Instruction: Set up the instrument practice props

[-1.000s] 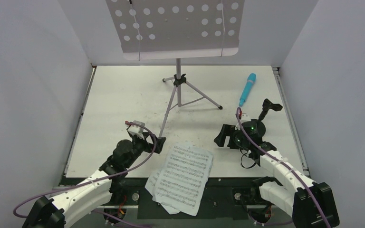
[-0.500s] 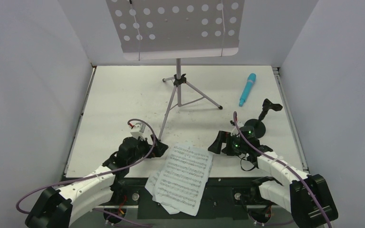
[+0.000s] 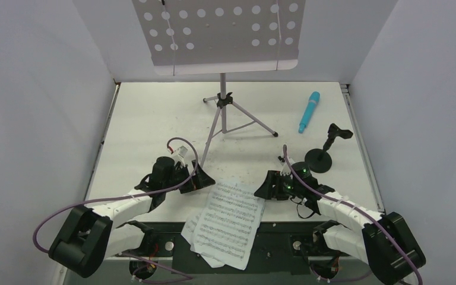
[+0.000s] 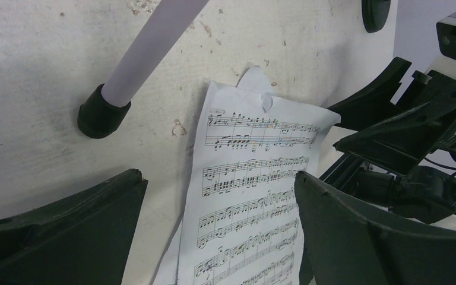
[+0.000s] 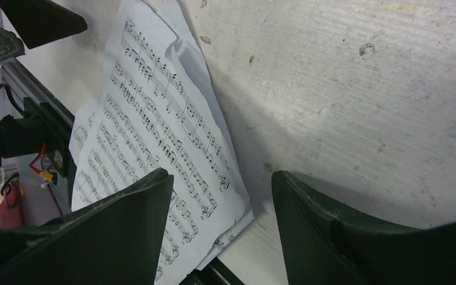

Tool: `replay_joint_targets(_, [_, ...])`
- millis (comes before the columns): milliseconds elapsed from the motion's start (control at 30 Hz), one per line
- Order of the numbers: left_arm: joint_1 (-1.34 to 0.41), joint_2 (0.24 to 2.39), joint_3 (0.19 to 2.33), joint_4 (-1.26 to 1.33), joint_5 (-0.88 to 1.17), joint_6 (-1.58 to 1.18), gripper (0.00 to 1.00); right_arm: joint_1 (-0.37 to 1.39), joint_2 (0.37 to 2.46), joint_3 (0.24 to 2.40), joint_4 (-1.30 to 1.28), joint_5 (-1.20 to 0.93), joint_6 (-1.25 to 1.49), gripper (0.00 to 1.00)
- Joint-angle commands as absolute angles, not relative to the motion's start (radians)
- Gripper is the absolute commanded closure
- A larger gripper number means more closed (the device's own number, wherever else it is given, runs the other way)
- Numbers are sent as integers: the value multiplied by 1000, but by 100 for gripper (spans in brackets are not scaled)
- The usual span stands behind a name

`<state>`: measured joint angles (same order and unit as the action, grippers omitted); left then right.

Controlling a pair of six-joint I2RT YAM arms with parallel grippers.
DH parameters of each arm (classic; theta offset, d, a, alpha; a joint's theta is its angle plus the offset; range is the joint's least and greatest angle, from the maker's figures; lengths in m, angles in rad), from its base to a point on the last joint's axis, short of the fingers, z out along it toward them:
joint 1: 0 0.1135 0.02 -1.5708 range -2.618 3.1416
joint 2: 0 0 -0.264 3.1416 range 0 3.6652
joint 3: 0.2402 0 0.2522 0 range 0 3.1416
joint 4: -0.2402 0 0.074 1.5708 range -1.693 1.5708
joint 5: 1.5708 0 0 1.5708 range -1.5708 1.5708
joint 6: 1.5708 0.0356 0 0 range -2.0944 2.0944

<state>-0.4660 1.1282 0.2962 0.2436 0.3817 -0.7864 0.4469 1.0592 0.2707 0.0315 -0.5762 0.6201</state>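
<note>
The white sheet-music pages (image 3: 228, 222) lie at the table's near edge, overhanging it. My left gripper (image 3: 205, 181) is open at their upper left corner. In the left wrist view its jaws (image 4: 217, 178) straddle the top of the pages (image 4: 255, 178). My right gripper (image 3: 261, 189) is open at the pages' upper right edge, and in the right wrist view the paper's edge (image 5: 154, 124) lies between its jaws (image 5: 221, 175). The lilac music stand (image 3: 222, 113) stands at the back. The turquoise microphone (image 3: 309, 111) lies at the right rear. The black mic stand (image 3: 320, 155) stands just behind the right arm.
A rubber foot of the tripod (image 4: 98, 116) rests on the table just beyond my left gripper. The stand's perforated desk (image 3: 219, 35) overhangs the back of the table. White walls close in the left, right and rear sides.
Both grippers have moved inward toward the sheet music. The right one drew left, away from the mic stand, and the left one shifted right to the pages' corner.
</note>
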Motion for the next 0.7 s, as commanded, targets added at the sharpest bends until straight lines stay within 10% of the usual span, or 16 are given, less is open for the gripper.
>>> replay_joint_targets(0, [-435,1173,330,323,502,-840,3,456,1086,260,160,-568,634,39])
replay_joint_targets(667, [-410,820,160,472,399,-825,3,469,1097,330,151,-567,579,95])
